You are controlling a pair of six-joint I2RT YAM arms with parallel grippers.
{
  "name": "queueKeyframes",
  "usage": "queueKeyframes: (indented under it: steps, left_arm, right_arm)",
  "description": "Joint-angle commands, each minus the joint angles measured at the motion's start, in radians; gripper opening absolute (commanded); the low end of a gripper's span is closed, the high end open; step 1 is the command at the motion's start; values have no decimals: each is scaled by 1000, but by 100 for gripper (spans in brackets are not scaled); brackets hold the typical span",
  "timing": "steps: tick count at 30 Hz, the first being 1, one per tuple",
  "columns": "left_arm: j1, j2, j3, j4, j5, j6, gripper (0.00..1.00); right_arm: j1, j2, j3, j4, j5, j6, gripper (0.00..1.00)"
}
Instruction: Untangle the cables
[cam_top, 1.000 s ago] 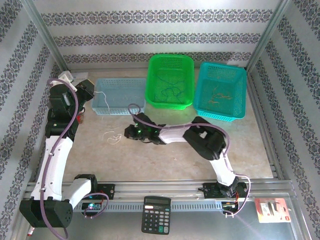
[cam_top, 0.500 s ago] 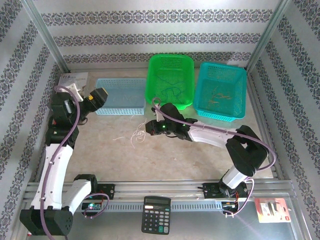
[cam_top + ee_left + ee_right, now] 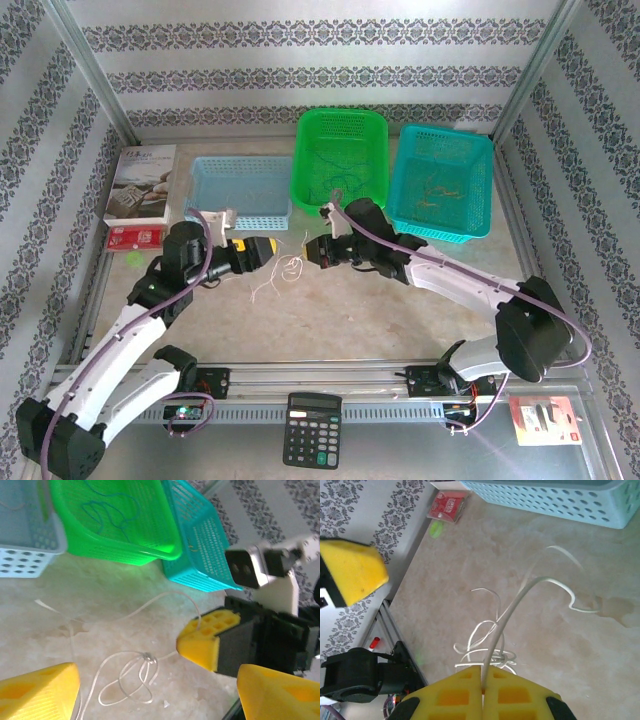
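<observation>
Mottled beige worktop point(image 3: 400, 310), smooth, faintly stained, boxed in by patterned walls. Right end effector point(image 3: 482, 685) clamped shut, blocky yellow fingers with waffle-like recesses pinching one thin white strand of the cables point(image 3: 490, 655). Strand arcing away from the tips, with a knotted tangle of limp loops hanging in the air between both end effectors. Left end effector point(image 3: 157, 686) gaping wide, gripping nothing, hovering just beside the loops and facing the right one. Right arm bent at the elbow, forearm pointing left toward the centre; left arm folded at the elbow, forearm pointing right. Beyond, perforated plastic in a row: pale blue basket point(image 3: 240, 218), green basket point(image 3: 335, 207), teal basket point(image 3: 435, 228).
</observation>
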Motion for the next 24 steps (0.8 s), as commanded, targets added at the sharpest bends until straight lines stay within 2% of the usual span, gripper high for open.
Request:
queueKeyframes:
  steps: [1,9,13,24]
  left_arm:
    - [-54,8,-7,117,-23,41,78]
    - [-146,94,-19,191,-24,97,70]
    - [-167,161,-21,186,-50,132,68]
    - [-190,300,-31,298,-58,160,62]
  right_arm:
    - [-32,-25,16,-29,-25,-26,0]
    - [-50,-51,7,-30,-39,-25,0]
    - [-53,-62,7,-32,-41,-22,0]
    - [-52,-56,12,-34,-50,-23,0]
